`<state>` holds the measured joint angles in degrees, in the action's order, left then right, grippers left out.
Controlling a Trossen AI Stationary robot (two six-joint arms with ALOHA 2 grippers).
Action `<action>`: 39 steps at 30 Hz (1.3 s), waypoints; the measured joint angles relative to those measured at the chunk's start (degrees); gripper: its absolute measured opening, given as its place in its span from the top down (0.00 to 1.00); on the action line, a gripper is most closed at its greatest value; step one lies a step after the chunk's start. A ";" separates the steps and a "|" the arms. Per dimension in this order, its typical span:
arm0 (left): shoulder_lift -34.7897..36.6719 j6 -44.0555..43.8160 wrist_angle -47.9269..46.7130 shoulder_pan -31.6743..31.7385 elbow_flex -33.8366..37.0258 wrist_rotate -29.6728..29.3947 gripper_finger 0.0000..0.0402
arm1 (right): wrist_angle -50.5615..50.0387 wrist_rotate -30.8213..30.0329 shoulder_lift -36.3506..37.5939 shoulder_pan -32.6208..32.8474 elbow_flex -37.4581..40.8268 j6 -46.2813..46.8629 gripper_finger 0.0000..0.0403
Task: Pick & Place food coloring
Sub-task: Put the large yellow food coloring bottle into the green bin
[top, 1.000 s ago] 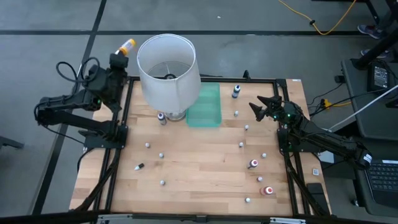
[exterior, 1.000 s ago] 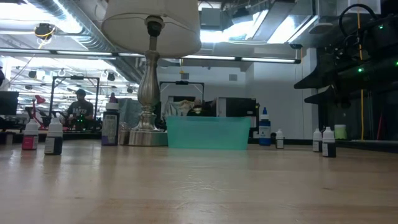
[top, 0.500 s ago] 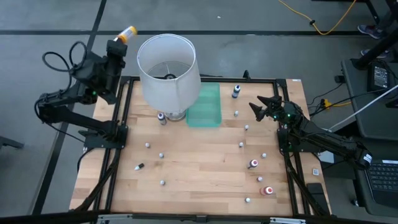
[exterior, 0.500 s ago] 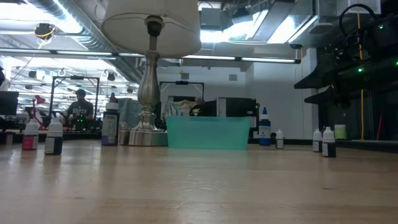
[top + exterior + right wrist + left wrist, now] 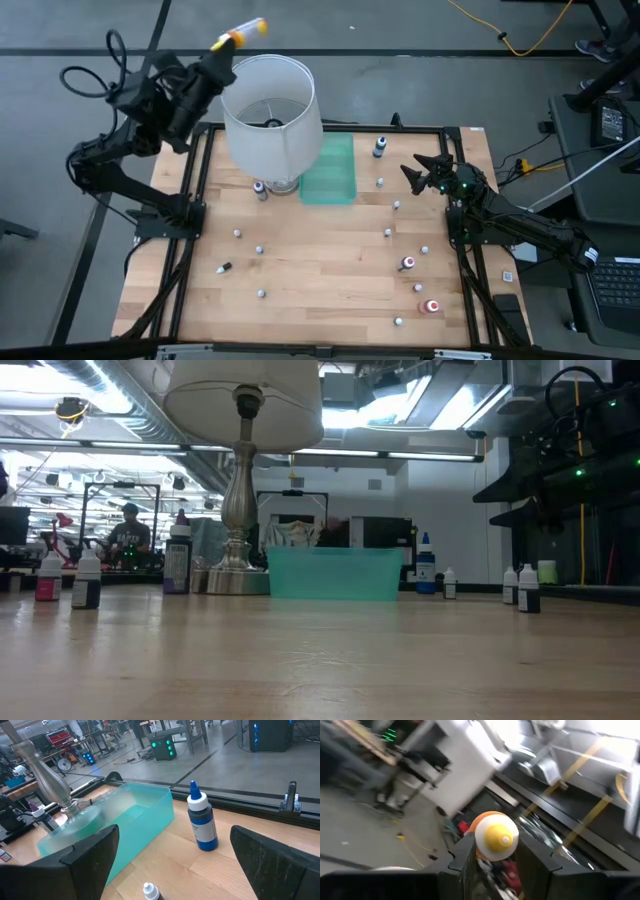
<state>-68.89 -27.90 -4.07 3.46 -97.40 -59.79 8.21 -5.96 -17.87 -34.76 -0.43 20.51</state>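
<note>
Hidden: the left gripper (image 5: 222, 45) is raised off the far-left corner of the bench (image 5: 320, 270), so the low view shows none of it; in the left wrist view the room behind is smeared and hard to read.
Cut off: the lampshade (image 5: 270, 108) hides its own base and part of the green tray (image 5: 335, 170) in the high view.
Held bottle: a yellow-orange food coloring bottle (image 5: 240, 34) is clamped between the left jaws, beside the lampshade's far-left rim and above the floor, not the bench.
Long axis: the bottle runs at an angle across the fingers, slanting up toward the far right in the high view; its free end points away from the arm. In the left wrist view its yellow nozzle tip faces the camera.
Right gripper: (image 5: 412, 168) hovers over the right side of the bench, jaws wide apart, holding nothing.
Other bottles: scattered mostly upright over the bench, too small to tell colours for most; a dark blue one (image 5: 202, 823) stands near the tray.
</note>
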 joint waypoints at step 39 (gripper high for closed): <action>-30.89 22.56 -10.66 -14.70 -26.21 35.73 0.73 | 0.00 0.01 0.01 0.02 0.00 0.01 0.05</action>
<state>-99.78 -5.34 -14.73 -11.24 -123.62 -24.06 8.21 -5.94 -17.86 -34.74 -0.43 20.52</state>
